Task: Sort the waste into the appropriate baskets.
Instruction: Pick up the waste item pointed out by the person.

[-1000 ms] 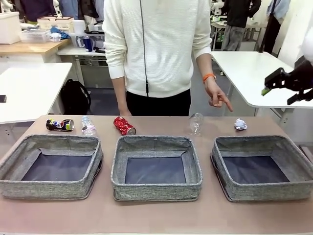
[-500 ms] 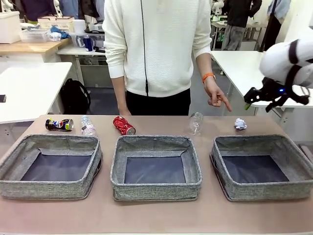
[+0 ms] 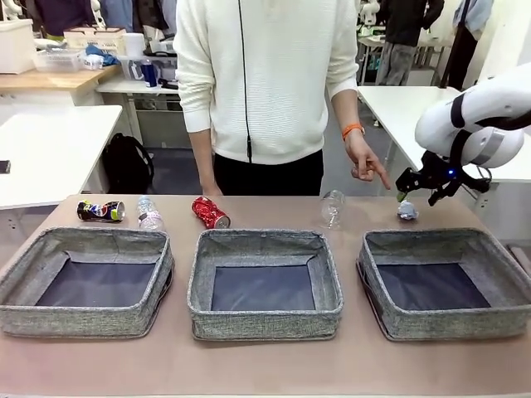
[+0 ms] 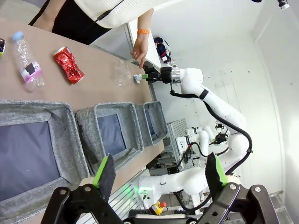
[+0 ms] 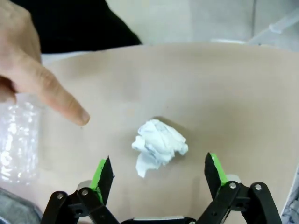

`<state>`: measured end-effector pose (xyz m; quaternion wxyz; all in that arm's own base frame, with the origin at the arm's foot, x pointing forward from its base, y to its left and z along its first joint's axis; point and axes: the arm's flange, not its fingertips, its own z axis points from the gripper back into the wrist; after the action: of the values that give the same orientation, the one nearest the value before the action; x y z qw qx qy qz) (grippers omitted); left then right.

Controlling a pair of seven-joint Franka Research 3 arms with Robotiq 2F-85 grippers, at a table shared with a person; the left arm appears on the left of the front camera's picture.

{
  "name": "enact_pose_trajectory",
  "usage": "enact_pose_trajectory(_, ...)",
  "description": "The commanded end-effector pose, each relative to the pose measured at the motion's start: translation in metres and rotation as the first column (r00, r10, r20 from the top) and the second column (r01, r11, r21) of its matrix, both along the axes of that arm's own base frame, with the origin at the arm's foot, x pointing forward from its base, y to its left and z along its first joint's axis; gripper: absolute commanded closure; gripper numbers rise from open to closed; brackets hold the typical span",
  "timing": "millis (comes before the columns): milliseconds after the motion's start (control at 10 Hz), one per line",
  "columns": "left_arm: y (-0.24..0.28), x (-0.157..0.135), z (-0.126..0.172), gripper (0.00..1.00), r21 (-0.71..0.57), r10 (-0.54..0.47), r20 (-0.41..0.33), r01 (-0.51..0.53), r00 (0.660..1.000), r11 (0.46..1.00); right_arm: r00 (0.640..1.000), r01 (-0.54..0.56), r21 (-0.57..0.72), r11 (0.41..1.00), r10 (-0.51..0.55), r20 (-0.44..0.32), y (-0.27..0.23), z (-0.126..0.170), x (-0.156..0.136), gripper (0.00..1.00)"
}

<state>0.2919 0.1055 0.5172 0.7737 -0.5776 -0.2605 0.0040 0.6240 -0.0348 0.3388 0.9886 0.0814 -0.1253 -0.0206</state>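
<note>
- Right gripper (image 5: 158, 171) is being held wide open, empty, over the crumpled white paper ball (image 5: 159, 147).
- Ball, roughly round, is being flanked by bare table (image 5: 233, 84), beyond the right basket (image 3: 440, 237).
- Left gripper (image 4: 159, 170) is being held open, empty.

The right arm (image 3: 469, 124) bends in from the right, wrist turned downward. The right gripper (image 3: 415, 192) hangs low, its 2 fingers spread wide. The left gripper (image 4: 159, 170) is likewise spread wide.
</note>
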Motion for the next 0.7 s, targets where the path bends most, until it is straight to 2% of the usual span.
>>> enact_pose_trajectory(0, -0.001, 0.001, 0.002, 0.00, -0.008, -0.002, 0.028, 0.003, 1.000, 1.000, 0.999, -0.021, 0.029, 0.999, 0.020, 0.037, -0.003, -0.005, 0.011, 0.00)
enact_pose_trajectory(200, -0.001, 0.001, 0.002, 0.00, -0.008, -0.002, 0.028, 0.003, 1.000, 1.000, 0.999, -0.033, 0.009, 0.999, 0.033, -0.013, -0.001, -0.018, 0.017, 0.00)
enact_pose_trajectory(600, -0.001, 0.001, 0.002, 0.00, -0.008, -0.002, 0.028, 0.003, 1.000, 1.000, 0.999, -0.030, -0.019, 0.999, 0.029, -0.042, 0.001, -0.020, 0.016, 0.00)
